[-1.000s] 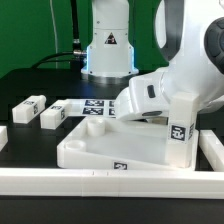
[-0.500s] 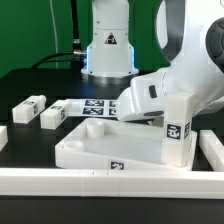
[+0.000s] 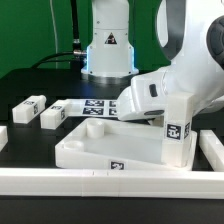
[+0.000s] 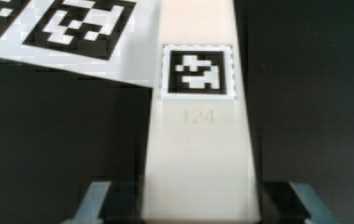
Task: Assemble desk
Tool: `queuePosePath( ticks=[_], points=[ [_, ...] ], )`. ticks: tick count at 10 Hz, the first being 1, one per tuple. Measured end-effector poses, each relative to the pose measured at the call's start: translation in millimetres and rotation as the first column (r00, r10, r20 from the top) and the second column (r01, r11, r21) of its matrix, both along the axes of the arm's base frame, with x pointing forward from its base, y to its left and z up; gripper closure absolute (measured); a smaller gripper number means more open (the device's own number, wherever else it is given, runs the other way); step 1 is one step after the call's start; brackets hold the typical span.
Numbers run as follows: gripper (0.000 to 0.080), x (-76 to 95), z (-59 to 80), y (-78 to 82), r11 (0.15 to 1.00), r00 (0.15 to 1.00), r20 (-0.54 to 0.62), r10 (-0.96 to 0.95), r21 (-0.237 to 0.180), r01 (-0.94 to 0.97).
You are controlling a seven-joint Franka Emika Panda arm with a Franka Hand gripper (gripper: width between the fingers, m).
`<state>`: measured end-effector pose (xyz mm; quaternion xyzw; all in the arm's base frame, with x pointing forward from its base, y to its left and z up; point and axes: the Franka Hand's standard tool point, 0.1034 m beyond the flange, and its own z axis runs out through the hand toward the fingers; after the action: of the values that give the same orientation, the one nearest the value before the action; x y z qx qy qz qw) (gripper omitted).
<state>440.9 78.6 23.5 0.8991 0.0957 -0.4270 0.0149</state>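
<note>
Nothing visibly shifts since a second ago; claw clamps the tagged leg block at the corner of the white plastic tray-like desk top on the black surface, two white square leg blocks loose, none looks fitted

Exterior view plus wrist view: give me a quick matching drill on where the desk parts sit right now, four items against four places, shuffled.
Things:
1. desk top
2. marker board
3. two loose leg blocks
4. tagged leg block

Places:
A. between the fingers of the pincer
B. lying flat behind the desk top
C. lying at the exterior view's left
D. just behind the near border rail

Pairs: 1-D, 2-B, 3-C, 4-A
</note>
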Motion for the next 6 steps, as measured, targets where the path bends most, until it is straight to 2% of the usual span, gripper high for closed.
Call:
queuePosePath(
  ticks=[3, 4, 6],
  points=[
    [0.0511, 19.5, 57.3, -15.3, 0.999, 0.999, -0.031, -0.008, 0.047, 0.009],
    [0.0511, 22.7, 65.0, -19.3, 0.998, 0.999, -0.033, -0.01, 0.057, 0.012],
    [0.051, 26.3, 63.9, -21.7, 0.998, 1.0, -0.019, -0.011, 0.064, 0.012]
  ],
)
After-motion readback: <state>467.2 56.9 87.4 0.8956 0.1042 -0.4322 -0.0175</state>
